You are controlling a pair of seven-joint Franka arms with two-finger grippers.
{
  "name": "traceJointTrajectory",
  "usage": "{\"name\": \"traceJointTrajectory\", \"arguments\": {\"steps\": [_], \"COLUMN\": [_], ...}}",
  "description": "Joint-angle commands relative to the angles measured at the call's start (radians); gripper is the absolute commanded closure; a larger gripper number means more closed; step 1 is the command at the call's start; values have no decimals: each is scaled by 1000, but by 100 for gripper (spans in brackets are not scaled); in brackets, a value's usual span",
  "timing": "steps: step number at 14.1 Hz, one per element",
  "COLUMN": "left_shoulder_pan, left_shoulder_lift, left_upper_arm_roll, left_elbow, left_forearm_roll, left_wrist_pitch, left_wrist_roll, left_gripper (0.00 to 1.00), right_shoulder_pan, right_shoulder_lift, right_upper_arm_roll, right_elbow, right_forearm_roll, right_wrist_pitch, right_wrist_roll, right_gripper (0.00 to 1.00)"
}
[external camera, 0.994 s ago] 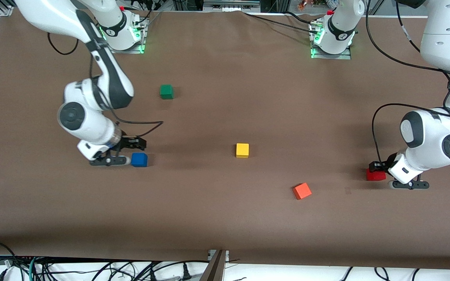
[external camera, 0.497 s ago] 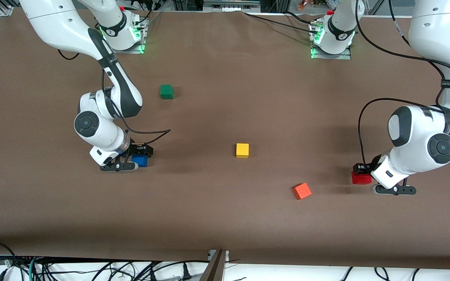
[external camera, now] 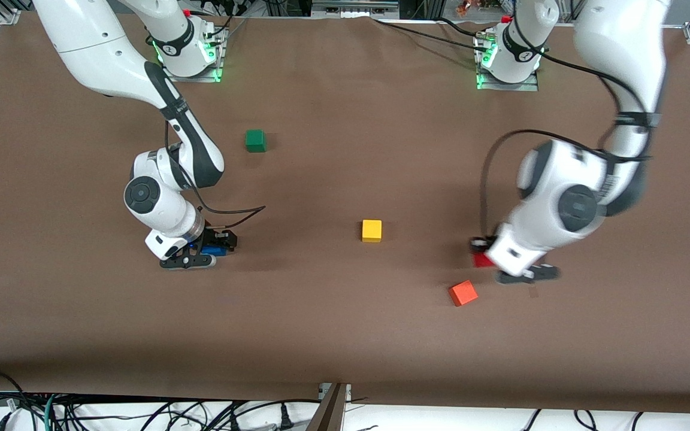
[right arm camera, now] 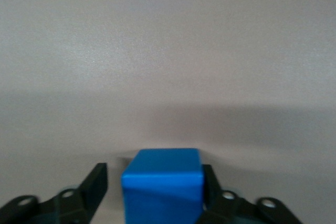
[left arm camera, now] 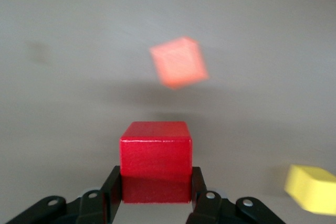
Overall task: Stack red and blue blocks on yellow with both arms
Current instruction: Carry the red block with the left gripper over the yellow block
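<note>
Since the earlier frames, we note that the left gripper (external camera: 489,256) has carried the red block (external camera: 480,259) away from the bench edge at the left arm's end toward the middle of the bench, and that the right gripper (external camera: 206,245) has closed in around the blue block (external camera: 215,250), which sits where it did.

We find the left gripper clenched on the red block: in the left wrist view both fingers (left arm camera: 109,191) press flat against the sides of the red block (left arm camera: 156,161), which looks lifted off the surface. It hangs over the bench just beside the orange-red cube (external camera: 463,293), between that cube and the robots' edge.

We find the right gripper low at the bench, toward the right arm's end. In the right wrist view the blue block (right arm camera: 163,185) sits between the fingers (right arm camera: 95,183); one finger touches it, while a narrow gap shows at the other, so we record the grip as released, not yet clamped.

We record the yellow cube (external camera: 371,230) alone near the bench's middle, well apart from both grippers. We record the green cube (external camera: 255,140) closer to the robots' edge, beside the right arm (external camera: 168,179).
</note>
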Motion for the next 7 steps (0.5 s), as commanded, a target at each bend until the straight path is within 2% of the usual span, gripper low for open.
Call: {"name": "traceJointTrajectory", "arguments": {"steps": [1,3,4,6,7], "left_shoulder_pan": [-103,-152,-168,-203,-221], "left_shoulder_lift": [7,19,29,62,72], "left_upper_arm_roll": [-4,-12,-27,-47,-47], "left_elbow": [6,6,3,5,3], "left_forearm_roll": [6,8,8,8,11], "left_wrist_pitch": [-3,55,77,98,129], "left_wrist_roll": [-114,-183,-191,-206,-233], "left_gripper": [100,100,100,100,100], "right_shoulder_pan": [-5,-4,1,4,9], "right_shoulder_lift": [2,-1,-7,-19,-19], "right_upper_arm_roll": [4,6,6,9,12], "right_elbow": [10,53,77,169,252], "right_forearm_roll": [-12,-12,-12,-14,-12], "right_wrist_pitch": [9,-29,-70,-211,-319], "right_wrist_roll": [-25,-39,-39,-39,-39], "right_gripper": [64,86,91,91,91]}}
